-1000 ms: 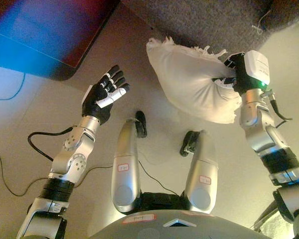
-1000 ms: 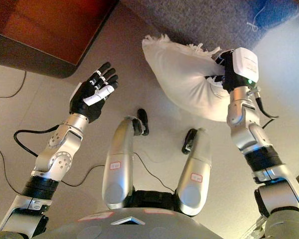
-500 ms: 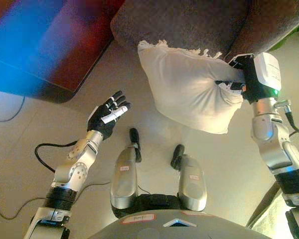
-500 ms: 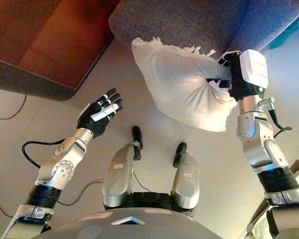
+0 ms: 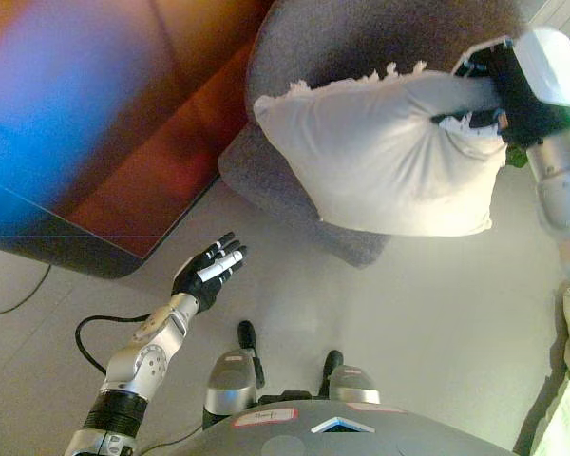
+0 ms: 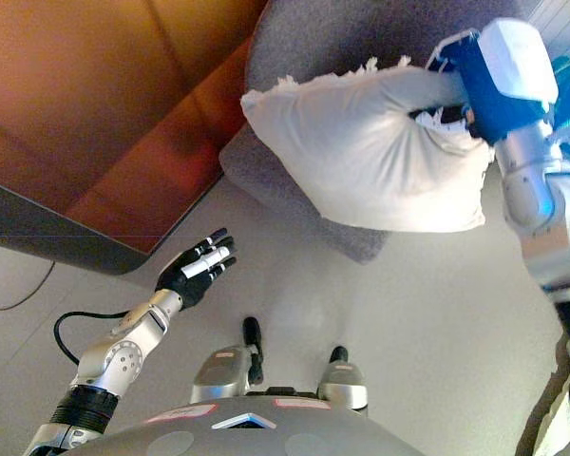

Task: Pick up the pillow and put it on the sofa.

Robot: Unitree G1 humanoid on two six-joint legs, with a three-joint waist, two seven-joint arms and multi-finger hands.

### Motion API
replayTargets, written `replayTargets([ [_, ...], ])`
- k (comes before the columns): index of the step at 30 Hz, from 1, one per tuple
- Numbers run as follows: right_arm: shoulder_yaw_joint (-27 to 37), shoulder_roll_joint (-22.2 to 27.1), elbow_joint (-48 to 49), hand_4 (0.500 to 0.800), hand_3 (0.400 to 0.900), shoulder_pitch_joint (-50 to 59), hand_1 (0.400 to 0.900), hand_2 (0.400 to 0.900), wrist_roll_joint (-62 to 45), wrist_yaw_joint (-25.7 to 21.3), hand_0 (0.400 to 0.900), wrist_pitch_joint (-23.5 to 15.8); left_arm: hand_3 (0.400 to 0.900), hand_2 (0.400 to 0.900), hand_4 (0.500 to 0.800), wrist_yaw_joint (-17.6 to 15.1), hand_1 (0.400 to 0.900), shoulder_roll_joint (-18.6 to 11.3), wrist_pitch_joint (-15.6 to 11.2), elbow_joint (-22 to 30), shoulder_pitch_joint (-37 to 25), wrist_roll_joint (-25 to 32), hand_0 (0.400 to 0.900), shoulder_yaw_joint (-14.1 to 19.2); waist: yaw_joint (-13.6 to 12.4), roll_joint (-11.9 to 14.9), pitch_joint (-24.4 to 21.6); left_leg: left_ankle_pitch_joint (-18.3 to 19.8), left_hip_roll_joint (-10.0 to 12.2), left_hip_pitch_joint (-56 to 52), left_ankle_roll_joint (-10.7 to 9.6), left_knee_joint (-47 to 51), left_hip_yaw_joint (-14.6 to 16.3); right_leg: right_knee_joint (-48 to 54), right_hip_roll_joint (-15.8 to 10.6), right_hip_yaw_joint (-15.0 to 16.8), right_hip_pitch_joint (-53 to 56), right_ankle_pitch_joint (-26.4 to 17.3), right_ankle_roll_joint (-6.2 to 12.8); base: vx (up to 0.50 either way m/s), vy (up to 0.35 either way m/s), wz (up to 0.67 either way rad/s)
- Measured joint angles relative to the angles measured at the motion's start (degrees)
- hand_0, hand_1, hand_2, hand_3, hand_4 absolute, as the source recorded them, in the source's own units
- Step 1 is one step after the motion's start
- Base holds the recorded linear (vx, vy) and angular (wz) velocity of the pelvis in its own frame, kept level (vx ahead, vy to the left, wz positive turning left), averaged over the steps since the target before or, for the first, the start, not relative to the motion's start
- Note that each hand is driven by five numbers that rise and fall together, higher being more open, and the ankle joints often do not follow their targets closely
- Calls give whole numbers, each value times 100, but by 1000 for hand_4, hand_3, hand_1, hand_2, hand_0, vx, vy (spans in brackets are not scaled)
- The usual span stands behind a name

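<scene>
Left eye view: our right robot hand (image 5: 499, 95) pinches the pillow (image 5: 389, 157) over the sofa (image 5: 361, 57); left robot hand (image 5: 207, 275) spread.

Living room of a home. Grey fabric-covered sofa (image 5: 361, 57) stands beside a reddish-brown polished wooden table (image 6: 95, 123) on a pale smooth floor (image 5: 427, 323). A white frayed-edge cloth pillow (image 5: 380, 157) fits the domestic setting.

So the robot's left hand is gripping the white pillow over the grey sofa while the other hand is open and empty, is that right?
Not quite: the right hand grips the white pillow over the grey sofa, as the left eye view shows. The left hand is the open, empty one.
</scene>
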State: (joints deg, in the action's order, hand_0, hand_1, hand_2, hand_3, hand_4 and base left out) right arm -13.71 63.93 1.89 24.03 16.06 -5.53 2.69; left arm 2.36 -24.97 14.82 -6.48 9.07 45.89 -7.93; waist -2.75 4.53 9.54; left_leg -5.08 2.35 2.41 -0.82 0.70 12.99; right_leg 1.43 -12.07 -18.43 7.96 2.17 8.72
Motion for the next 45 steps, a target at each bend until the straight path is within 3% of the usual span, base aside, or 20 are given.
replayTargets([
  [6,-1010,121,-1083,500,400,980,400,400,4,377,400,-181,900,900,800,93,900,-100,169,15,16,0,900,-62,-269,89,-77,-204,-32,-71,-13,269,-278,71,61,-305,157,-5,-8,44,-6,27],
  [13,-2001,41,-2423,500,400,1407,400,400,27,634,400,-158,900,900,800,223,900,-350,306,24,-3,-3,900,-155,-701,179,-55,-387,-68,69,-3,387,-649,95,119,-683,195,-6,-10,54,-50,31],
  [14,-2047,-100,-2744,521,435,1525,435,435,-3,632,435,-147,900,900,800,238,900,-429,334,23,-4,-3,900,-158,-789,210,-39,-402,-64,86,-11,387,-696,96,137,-723,205,-6,-10,61,-85,27],
  [15,-2059,-226,-3067,800,900,1654,900,900,-10,625,900,-96,900,900,800,285,900,-488,342,23,-15,-3,900,-158,-849,246,-19,-417,-60,106,-15,387,-730,96,148,-748,205,-6,-11,37,-89,22],
  [20,-2307,-595,-4729,800,900,2620,900,900,-147,290,900,675,900,900,800,551,900,-814,378,22,-242,-2,900,-248,-1061,412,67,-572,-40,438,-14,386,-967,141,236,-944,27,-47,-70,-113,-106,13],
  [23,-2322,-827,-5589,800,900,3215,900,900,-319,-282,900,1111,900,900,800,715,900,-991,350,23,-494,-2,900,-389,-1204,434,82,-685,3,792,-9,385,-1072,240,327,-999,-229,-151,-122,-97,-56,9],
  [25,-2321,-874,-5714,800,900,3374,900,900,-394,-595,900,1190,900,900,800,763,900,-1009,315,23,-571,-2,900,-393,-1223,434,95,-730,-16,898,2,385,-1149,299,345,-1013,-269,-184,-114,-12,-23,9],
  [30,-2301,-888,-5646,800,900,3680,900,900,-597,-1032,900,1177,900,900,800,862,900,-1084,236,52,-722,-1,900,-393,-1345,513,225,-731,-39,886,2,385,-1167,340,346,-1045,-207,-204,-108,69,-11,0],
  [36,-2062,-910,-5127,800,900,3642,900,900,-929,-1188,900,1182,900,900,800,863,900,-1130,129,52,-718,-27,900,-393,-1328,570,287,-721,-50,788,14,386,-1127,340,327,-985,-134,-229,-99,54,21,-12],
  [42,-1145,-1072,-4160,800,900,2949,900,900,-1254,-1390,900,1087,900,900,800,902,900,-1128,-206,57,-710,-358,900,-393,-1273,568,314,-609,-15,426,-7,390,-918,314,288,-770,94,-233,-97,-1,52,-25],
  [45,-505,-1351,-3225,800,900,2112,900,900,-1326,-1500,900,1018,900,900,800,898,900,-1112,-327,61,-692,-455,900,-387,-1101,566,316,-579,31,312,27,390,-709,264,235,-541,15,-248,-117,-59,68,-38],
])
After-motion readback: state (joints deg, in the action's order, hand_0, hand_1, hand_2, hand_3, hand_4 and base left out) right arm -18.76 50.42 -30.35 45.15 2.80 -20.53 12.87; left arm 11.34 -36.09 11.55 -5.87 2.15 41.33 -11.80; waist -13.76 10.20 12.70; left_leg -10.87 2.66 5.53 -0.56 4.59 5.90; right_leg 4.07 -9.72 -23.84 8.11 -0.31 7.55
